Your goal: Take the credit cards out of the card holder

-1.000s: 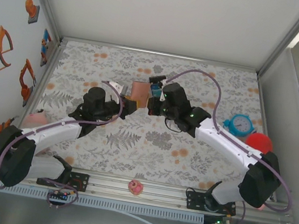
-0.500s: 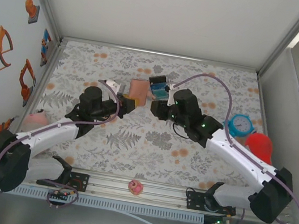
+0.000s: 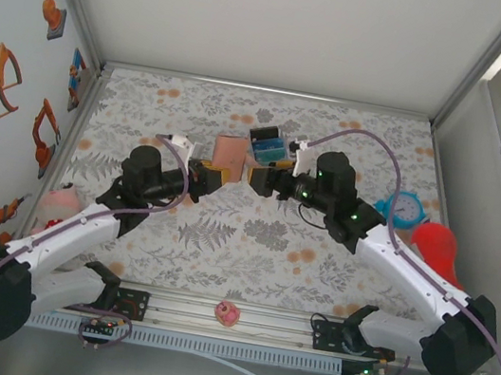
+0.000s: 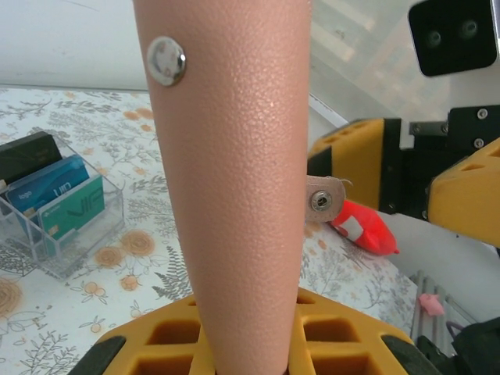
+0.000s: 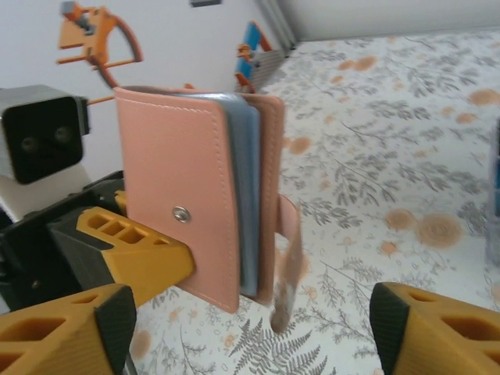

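Tan leather wallet (image 5: 187, 195) upright, centre-left in the right wrist view.
Left jaws clamp its lower end; right jaws gape empty. Covers look soft; slick, stiff cards likely want pinching by an exposed edge.

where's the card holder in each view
top external: card holder just above centre
left wrist: card holder a tall column through the middle
right wrist: card holder left of centre, upright
shared landmark: clear card box, right of it from above, far left in left wrist
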